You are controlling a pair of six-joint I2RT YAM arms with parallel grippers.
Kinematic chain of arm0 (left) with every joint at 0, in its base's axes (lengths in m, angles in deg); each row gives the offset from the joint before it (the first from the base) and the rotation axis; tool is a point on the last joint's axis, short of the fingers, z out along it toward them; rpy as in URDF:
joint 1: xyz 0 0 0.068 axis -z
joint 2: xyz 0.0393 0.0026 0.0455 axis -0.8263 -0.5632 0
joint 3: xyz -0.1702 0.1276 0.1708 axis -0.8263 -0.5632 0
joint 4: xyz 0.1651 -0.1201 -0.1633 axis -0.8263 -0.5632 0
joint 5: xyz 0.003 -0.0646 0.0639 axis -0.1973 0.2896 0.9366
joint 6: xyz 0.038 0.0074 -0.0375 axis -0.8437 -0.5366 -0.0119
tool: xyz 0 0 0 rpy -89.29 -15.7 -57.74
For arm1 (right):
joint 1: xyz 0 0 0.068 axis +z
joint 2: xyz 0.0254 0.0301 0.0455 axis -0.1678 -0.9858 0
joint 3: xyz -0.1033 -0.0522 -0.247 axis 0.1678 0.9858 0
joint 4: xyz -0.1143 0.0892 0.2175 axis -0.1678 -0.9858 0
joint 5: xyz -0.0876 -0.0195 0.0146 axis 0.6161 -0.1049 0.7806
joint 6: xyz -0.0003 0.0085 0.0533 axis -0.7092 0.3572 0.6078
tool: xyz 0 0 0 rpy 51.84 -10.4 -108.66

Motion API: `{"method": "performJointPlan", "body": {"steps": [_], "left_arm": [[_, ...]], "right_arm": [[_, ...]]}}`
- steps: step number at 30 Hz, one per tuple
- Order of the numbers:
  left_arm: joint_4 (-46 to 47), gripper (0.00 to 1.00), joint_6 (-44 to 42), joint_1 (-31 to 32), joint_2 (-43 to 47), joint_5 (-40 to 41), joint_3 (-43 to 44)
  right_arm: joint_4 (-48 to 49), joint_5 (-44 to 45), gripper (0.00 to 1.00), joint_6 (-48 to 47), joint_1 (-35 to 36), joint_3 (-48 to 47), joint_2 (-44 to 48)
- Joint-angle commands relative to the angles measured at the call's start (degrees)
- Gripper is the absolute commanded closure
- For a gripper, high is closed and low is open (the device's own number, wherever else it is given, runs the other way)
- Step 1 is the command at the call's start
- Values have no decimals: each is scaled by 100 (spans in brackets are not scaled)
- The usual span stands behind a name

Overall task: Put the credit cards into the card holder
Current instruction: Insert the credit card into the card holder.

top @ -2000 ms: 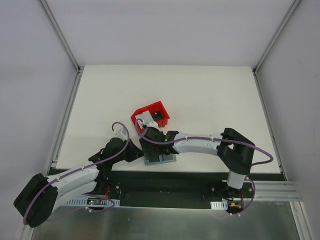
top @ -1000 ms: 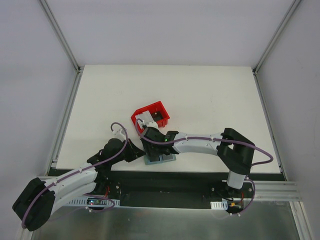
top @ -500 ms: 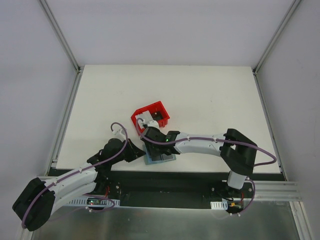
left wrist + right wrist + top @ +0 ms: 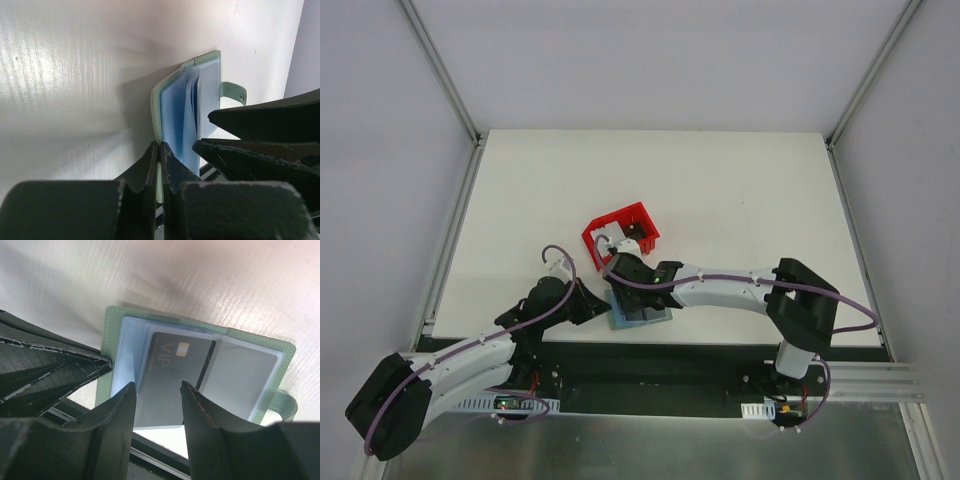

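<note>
The card holder point(image 4: 112, 335) lies open at the table's near edge, pale green rim around blue-grey clear pockets. A dark grey credit card point(image 4: 172, 375) marked VIP sits in its left pocket. My right gripper point(image 4: 157, 390) hovers just over that card, jaws apart and gripping nothing. My left gripper point(image 4: 160, 150) is shut on the holder's point(image 4: 175, 105) green left edge. In the top view both grippers meet at the card holder point(image 4: 650, 316). More credit cards point(image 4: 634, 233), pale and dark, lie in the red bin.
The red plastic bin point(image 4: 620, 222) stands just behind the card holder, close to the right wrist. The black base strip point(image 4: 650, 360) runs along the table's near edge below the holder. White tabletop point(image 4: 720, 190) stretches beyond.
The right jaws have narrowed by about half and the right wrist has shifted slightly over the holder. The card holder has turned a bit. The left gripper has kept its grip.
</note>
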Motion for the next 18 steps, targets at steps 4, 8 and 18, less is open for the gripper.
{"method": "performJointPlan", "body": {"steps": [4,8,18], "left_arm": [[58,100,-117,-3,-71,25,60],[67,100,-108,-3,-80,25,60],[67,100,-126,-3,-106,-10,95]], "right_arm": [[487,-377,51,-130,27,225,465],[391,-220,50,-121,18,190,438],[171,-123,48,-103,9,-100,52]]}}
